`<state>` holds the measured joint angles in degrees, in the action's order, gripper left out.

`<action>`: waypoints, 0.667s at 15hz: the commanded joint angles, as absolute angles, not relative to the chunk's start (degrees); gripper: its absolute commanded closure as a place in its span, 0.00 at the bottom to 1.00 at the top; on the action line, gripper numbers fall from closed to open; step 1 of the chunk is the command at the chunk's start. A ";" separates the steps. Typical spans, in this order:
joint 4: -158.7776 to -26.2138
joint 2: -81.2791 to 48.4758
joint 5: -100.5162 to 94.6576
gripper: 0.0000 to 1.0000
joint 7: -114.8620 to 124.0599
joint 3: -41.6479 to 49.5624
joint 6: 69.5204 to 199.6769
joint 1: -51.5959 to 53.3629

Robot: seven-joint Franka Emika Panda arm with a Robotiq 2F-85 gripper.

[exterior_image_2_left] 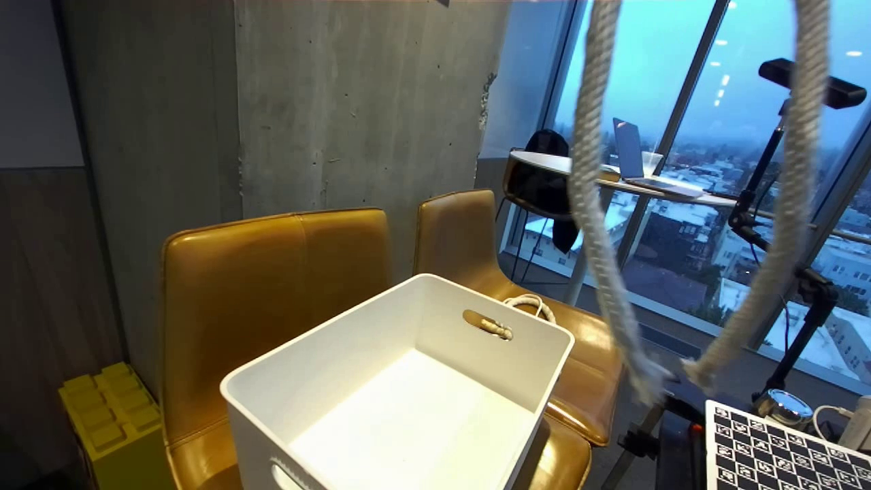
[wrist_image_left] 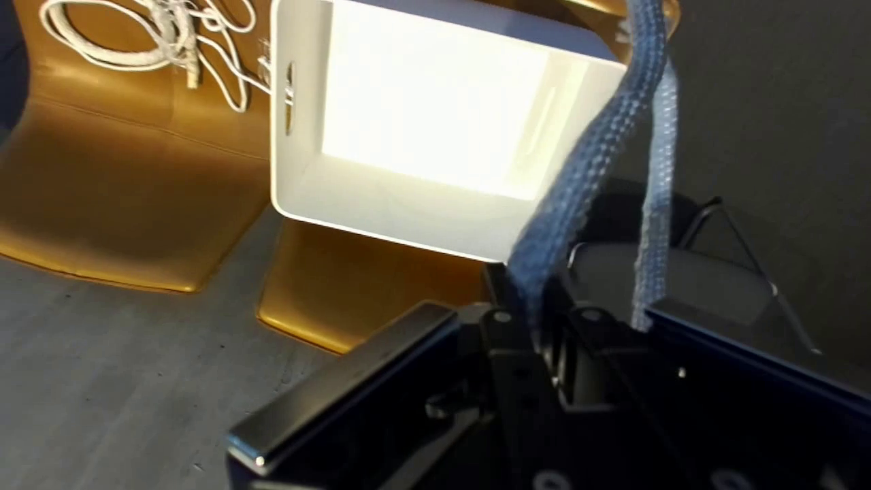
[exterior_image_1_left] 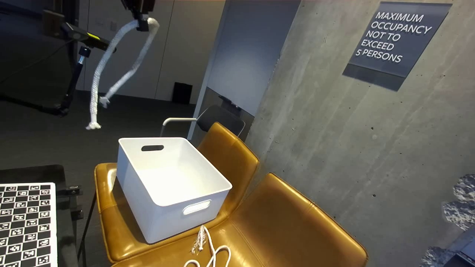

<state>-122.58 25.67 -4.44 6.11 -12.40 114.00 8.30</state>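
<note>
My gripper (exterior_image_1_left: 142, 24) is shut on a thick white braided rope (exterior_image_1_left: 97, 74) near its middle, high above the floor. The rope's two ends hang down freely on either side of the fingers. In the wrist view the rope (wrist_image_left: 599, 146) passes between the dark fingers of the gripper (wrist_image_left: 532, 289). An exterior view shows only the lower lengths of the rope (exterior_image_2_left: 590, 177); the gripper is out of that view. A white open box (exterior_image_1_left: 137, 207) stands below on a tan chair. The inside of the box (exterior_image_2_left: 469, 354) holds nothing visible. The box (wrist_image_left: 401, 204) also shows in the wrist view.
Another white rope (wrist_image_left: 163, 44) lies coiled on the neighbouring tan chair (exterior_image_1_left: 274, 222), beside the box. A table edge with a checkered marker board (exterior_image_1_left: 28, 226) is near. A camera on a stand (exterior_image_1_left: 87, 39), a concrete wall (exterior_image_1_left: 334, 129) and a yellow block (exterior_image_2_left: 112, 415) surround the chairs.
</note>
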 commanded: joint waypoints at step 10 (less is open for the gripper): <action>-111.56 -1.19 -10.32 0.97 2.62 -4.78 129.20 2.22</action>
